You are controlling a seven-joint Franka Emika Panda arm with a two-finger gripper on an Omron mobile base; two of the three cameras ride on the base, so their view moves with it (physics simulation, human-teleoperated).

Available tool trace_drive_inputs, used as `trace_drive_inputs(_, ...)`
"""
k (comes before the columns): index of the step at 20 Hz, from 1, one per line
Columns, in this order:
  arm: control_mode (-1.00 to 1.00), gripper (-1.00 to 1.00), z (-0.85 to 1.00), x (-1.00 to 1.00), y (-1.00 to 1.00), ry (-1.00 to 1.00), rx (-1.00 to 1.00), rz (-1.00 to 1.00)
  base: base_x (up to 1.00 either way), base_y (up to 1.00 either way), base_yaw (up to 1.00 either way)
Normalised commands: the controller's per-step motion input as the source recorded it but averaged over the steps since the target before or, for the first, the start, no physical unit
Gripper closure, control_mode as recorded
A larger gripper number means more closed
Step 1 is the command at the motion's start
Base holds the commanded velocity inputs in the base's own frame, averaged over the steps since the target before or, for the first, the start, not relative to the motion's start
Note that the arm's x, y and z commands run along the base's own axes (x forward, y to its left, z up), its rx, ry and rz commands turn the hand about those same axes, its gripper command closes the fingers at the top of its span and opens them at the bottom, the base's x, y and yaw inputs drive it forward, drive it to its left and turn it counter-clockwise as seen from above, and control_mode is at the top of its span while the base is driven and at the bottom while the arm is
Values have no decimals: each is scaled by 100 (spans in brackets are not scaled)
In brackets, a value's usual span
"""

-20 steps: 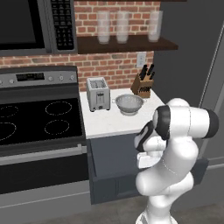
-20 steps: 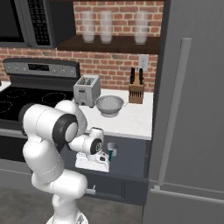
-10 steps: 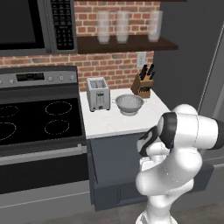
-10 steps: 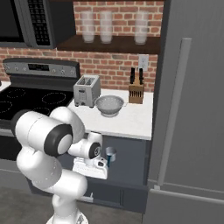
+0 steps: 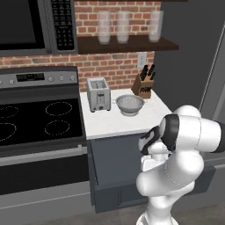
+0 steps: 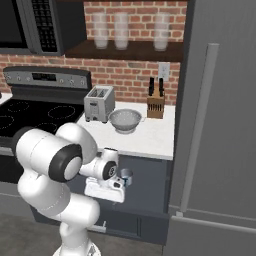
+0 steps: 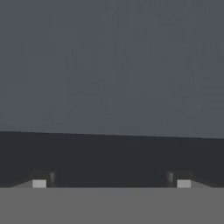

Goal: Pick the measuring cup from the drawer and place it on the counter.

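progress looked early: dark slate-grey flat-front drawer (image 5: 118,171) under the plain white counter slab (image 5: 118,123) looked shut or barely open, and the teal measuring cup was visible just beside the gripper. counter held only toaster, steel colander, knife block. arm was folded low, elbow up, wrist level w/ drawer front. gripper (image 7: 111,180) faced a flat grey panel up close, fingertips (image 7: 39,183) spread wide, grasping nothing.

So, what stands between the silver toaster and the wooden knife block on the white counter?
A steel colander bowl stands between the silver toaster and the wooden knife block, seen in both base views.
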Motion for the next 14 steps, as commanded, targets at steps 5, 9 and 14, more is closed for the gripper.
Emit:
trace_drive_inputs(5, -100, -100, 81, 64, -28, 0, 8, 0, 0, 0, 0)
trace_drive_inputs(9, -100, -100, 82, 66, -37, 0, 8, 0, 0, 0, 0)
trace_drive_inputs(14, -100, -100, 0, 27, -43, -6, 1, 0, 0, 0, 0)
